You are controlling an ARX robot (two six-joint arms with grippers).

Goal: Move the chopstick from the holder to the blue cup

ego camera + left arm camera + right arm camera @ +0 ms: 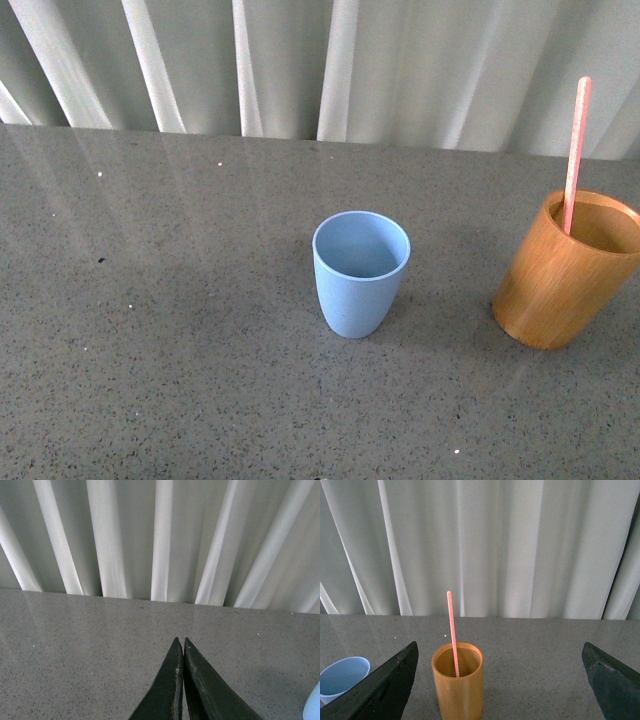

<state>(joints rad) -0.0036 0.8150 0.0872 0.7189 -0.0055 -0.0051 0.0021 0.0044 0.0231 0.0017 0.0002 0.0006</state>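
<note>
Right tool [499,652] gapes before holder [457,692] containing 1 pink chopstick [452,630].

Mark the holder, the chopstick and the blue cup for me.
holder [555,290], front view, on its outer wooden wall.
chopstick [576,155], front view, mid-shaft, above the rim.
blue cup [352,295], front view, on its outer wall below the rim.

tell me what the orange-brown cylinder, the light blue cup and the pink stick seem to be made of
Orange-brown cylindrical holder: looks like bamboo or wood, smooth with a sheen; fine vertical grain lines show on its wall. Light blue tapered cup: probably plastic, matte and uniform in colour, with no grain. Thin pink chopstick: likely plastic or painted wood; the even pink surface leaves that open.
</note>
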